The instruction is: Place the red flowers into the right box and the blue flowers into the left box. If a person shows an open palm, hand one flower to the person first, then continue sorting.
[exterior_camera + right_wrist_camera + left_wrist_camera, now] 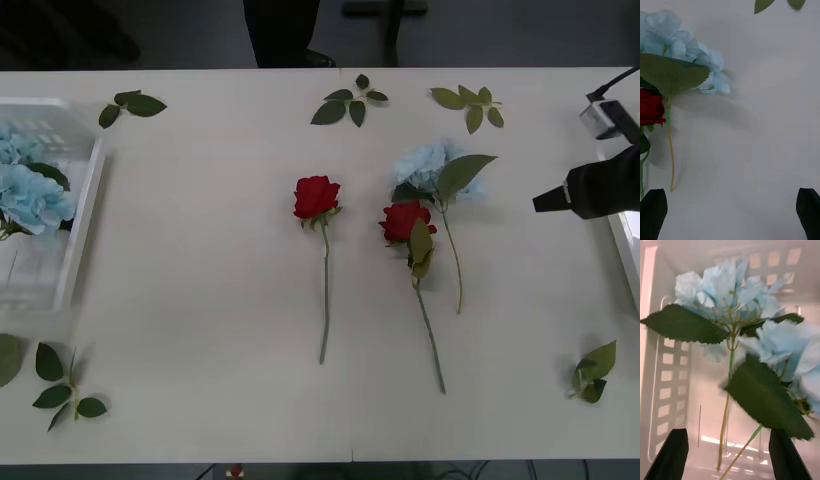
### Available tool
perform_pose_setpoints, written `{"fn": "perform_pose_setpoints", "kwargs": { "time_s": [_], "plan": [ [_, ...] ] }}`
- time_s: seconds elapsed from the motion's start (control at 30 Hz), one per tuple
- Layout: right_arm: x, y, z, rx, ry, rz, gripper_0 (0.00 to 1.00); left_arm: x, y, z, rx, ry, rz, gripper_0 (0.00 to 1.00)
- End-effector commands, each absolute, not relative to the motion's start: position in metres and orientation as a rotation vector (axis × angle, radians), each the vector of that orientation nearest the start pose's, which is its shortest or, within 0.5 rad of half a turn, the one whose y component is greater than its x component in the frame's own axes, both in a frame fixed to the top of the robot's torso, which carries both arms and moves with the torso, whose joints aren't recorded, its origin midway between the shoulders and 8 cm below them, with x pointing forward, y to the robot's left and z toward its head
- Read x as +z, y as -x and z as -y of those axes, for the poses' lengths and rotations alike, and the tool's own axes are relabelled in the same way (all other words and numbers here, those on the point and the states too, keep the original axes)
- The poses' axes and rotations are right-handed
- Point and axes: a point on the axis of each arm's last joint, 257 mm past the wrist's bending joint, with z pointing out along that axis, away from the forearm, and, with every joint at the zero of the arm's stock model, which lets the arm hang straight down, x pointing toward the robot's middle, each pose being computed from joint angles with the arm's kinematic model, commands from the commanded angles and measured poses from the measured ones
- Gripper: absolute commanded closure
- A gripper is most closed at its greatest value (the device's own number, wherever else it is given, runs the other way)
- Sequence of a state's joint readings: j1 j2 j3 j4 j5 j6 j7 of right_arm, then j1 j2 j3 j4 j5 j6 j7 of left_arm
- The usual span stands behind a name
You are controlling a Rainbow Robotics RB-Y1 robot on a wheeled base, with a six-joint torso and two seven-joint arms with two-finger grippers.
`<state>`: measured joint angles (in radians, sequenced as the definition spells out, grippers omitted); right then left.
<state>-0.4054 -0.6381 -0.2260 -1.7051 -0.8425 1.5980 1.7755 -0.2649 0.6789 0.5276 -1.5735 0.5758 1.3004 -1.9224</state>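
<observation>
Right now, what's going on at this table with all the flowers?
A robot is sorting flowers. Two blue flowers already lie in the left box, with the open left gripper above them. Two red flowers and one blue flower lie mid-table. The right gripper hovers open near the right box.

Two red roses [316, 196] and one blue flower [430, 168] lie on the white bench [220, 300]. Two blue flowers [30, 195] sit in the left box [85, 210]. The right hand [550, 200] hangs nearby.
</observation>
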Motion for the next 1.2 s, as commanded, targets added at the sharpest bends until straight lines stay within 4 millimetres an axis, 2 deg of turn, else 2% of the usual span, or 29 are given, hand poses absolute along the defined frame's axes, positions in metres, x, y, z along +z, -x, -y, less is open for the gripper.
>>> {"fn": "perform_pose_setpoints", "kwargs": {
  "time_s": [0.03, 0.17, 0.23, 0.37, 0.4, 0.47, 0.5, 0.53, 0.57, 0.63, 0.67, 0.73, 0.77, 0.83, 0.93, 1.0, 1.2],
  "plan": [
    [-0.201, -0.495, 0.289, 0.184, 0.413, -2.492, 0.00, -0.091, -0.498, -0.529, 0.307, -0.070, -2.273, 0.38],
    [-0.222, -0.504, 0.256, 0.185, 0.399, -2.478, 0.00, -0.068, -0.506, -0.478, 0.207, -0.060, -2.298, 0.35],
    [-0.231, -0.509, 0.240, 0.169, 0.423, -2.458, 0.00, -0.059, -0.512, -0.449, 0.144, -0.027, -2.281, 0.28],
    [-0.247, -0.520, 0.213, 0.159, 0.453, -2.422, 0.00, -0.054, -0.525, -0.393, 0.031, -0.005, -2.222, 0.14],
    [-0.250, -0.521, 0.212, 0.156, 0.452, -2.419, 0.00, -0.054, -0.527, -0.385, 0.015, -0.004, -2.213, 0.12],
    [-0.261, -0.528, 0.203, 0.163, 0.459, -2.403, 0.00, -0.057, -0.534, -0.349, -0.063, -0.009, -2.175, 0.05],
    [-0.265, -0.529, 0.201, 0.165, 0.461, -2.402, 0.00, -0.059, -0.536, -0.340, -0.082, -0.010, -2.169, 0.03],
    [-0.271, -0.532, 0.200, 0.161, 0.462, -2.398, 0.00, -0.062, -0.539, -0.321, -0.124, -0.016, -2.154, 0.00],
    [-0.274, -0.534, 0.198, 0.163, 0.463, -2.396, 0.00, -0.066, -0.542, -0.308, -0.154, -0.021, -2.146, 0.00],
    [-0.283, -0.537, 0.196, 0.156, 0.472, -2.400, 0.00, -0.074, -0.550, -0.269, -0.241, -0.035, -2.117, 0.00],
    [-0.283, -0.537, 0.195, 0.152, 0.478, -2.399, 0.00, -0.077, -0.551, -0.259, -0.256, -0.042, -2.113, 0.00],
    [-0.287, -0.538, 0.193, 0.151, 0.481, -2.403, 0.00, -0.089, -0.557, -0.226, -0.262, -0.070, -2.106, 0.00],
    [-0.288, -0.537, 0.194, 0.151, 0.479, -2.406, 0.00, -0.094, -0.557, -0.219, -0.256, -0.075, -2.113, 0.00],
    [-0.289, -0.537, 0.194, 0.141, 0.484, -2.406, 0.00, -0.116, -0.558, -0.191, -0.232, -0.093, -2.133, 0.00],
    [-0.293, -0.537, 0.196, 0.135, 0.479, -2.416, 0.00, -0.145, -0.558, -0.161, -0.226, -0.112, -2.150, 0.00],
    [-0.294, -0.538, 0.196, 0.132, 0.479, -2.419, 0.00, -0.161, -0.557, -0.146, -0.212, -0.134, -2.159, 0.00],
    [-0.293, -0.541, 0.197, 0.120, 0.476, -2.418, 0.15, -0.211, -0.549, -0.096, -0.167, -0.221, -2.209, 0.00]
  ]
}}
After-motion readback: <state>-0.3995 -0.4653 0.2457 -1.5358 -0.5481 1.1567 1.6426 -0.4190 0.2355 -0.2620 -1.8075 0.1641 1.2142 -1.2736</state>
